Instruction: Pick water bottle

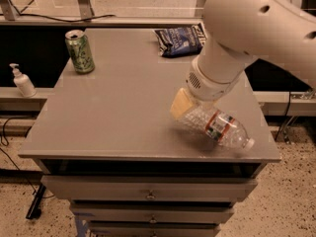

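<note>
The water bottle (219, 126) is a clear ribbed bottle with a white cap and a white-and-red label. It hangs tilted, cap end down to the right, just above the near right part of the grey table (113, 112), with its shadow under it. My gripper (189, 108) is at the bottle's base end, shut on it; one yellowish finger pad (178, 104) shows on the left, and the other is hidden under the white arm (247, 28).
A green drink can (80, 52) stands at the table's far left corner. A dark blue snack bag (178, 40) lies at the far edge. A small white pump bottle (21, 81) stands on a ledge left of the table. Drawers sit below the tabletop.
</note>
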`<move>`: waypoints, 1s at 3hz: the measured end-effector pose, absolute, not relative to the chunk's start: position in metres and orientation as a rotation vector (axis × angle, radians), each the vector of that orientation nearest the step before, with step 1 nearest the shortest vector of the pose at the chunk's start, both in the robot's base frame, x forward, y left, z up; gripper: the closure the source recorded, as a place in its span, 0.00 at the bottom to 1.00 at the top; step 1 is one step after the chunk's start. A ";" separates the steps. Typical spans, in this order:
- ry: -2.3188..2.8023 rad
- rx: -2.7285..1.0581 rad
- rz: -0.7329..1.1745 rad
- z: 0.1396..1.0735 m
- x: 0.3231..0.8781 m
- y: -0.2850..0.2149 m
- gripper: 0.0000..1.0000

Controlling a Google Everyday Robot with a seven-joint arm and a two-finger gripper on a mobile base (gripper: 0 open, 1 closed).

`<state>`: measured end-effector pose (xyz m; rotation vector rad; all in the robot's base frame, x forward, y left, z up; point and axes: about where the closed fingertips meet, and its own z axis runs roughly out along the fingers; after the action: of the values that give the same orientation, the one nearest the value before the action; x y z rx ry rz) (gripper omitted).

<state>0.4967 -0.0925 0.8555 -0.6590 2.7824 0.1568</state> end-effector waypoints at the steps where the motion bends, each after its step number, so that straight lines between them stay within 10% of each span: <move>1: 2.692 -0.723 0.167 0.889 0.532 -0.092 1.00; 3: 2.503 -0.748 0.274 0.948 0.568 -0.087 1.00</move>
<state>0.5678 -0.0868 0.9480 -0.7480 2.5034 0.2739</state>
